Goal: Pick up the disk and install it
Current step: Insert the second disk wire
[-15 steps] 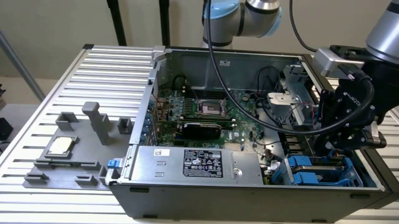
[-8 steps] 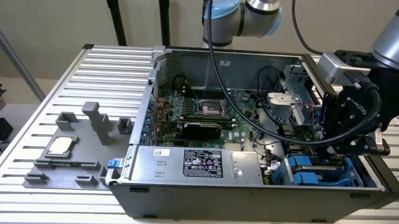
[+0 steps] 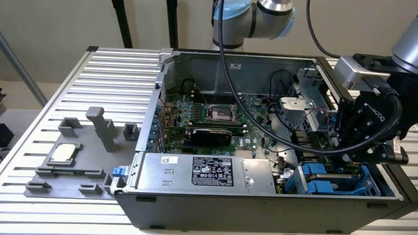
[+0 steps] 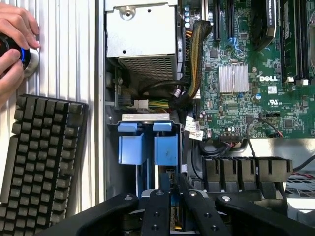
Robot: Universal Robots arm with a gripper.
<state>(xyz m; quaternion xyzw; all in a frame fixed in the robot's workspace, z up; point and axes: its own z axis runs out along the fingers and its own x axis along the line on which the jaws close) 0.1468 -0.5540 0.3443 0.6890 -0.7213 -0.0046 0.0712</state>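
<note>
The disk [image 4: 166, 147] sits on edge in the drive bay of the open computer case [image 3: 150, 122], its blue front facing the power supply. In the exterior view the disk [image 3: 313, 169] is the farther of two blue carriers at the case's near right corner. My gripper [image 4: 172, 184] has its fingers drawn close together on the disk's near end. In the exterior view my gripper [image 3: 375, 156] hangs over the right end of the bay, and the black wrist body hides its tips. The other blue carrier [image 4: 132, 145] stands beside the disk, nearer the case wall.
The power supply [image 3: 196, 171] lies just beyond the bay, with cable bundles [image 4: 184, 93] and the motherboard [image 4: 256, 73] alongside. A CPU chip [image 3: 65, 152] rests on a grey fixture on the slatted table. A keyboard [image 4: 39, 157] and a person's hands [image 4: 15, 44] are outside the case wall.
</note>
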